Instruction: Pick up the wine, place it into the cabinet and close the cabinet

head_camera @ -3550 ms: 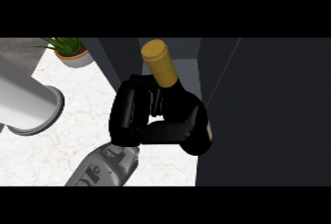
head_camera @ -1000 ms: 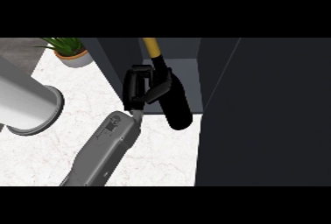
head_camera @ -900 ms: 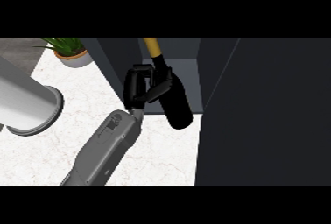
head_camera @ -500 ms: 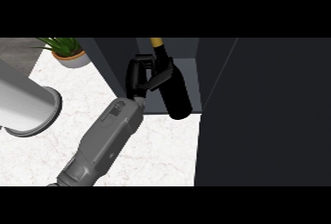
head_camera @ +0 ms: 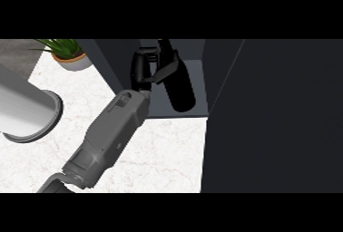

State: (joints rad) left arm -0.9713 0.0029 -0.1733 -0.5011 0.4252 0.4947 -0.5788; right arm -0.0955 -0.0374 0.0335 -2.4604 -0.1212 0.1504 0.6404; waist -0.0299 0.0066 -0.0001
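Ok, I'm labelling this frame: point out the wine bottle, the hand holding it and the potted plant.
wine bottle (head_camera: 179, 93), head view, on its dark body.
left hand (head_camera: 142, 68), head view, on its fingers.
potted plant (head_camera: 74, 60), head view, on the pot.

Lighting is uneven. The white marble counter (head_camera: 161, 149) at lower left is brightly and evenly lit, with no hard shadows cast on it. The grey cylinder (head_camera: 23, 111) at the left edge carries a soft lengthwise sheen (no sharp glare). The cabinet (head_camera: 281, 118) on the right reads almost black; its open compartment is dim, and the dark bottle (head_camera: 178, 86) and black hand (head_camera: 144, 68) inside barely separate from each other. The potted plant (head_camera: 67, 54) is clearly lit.
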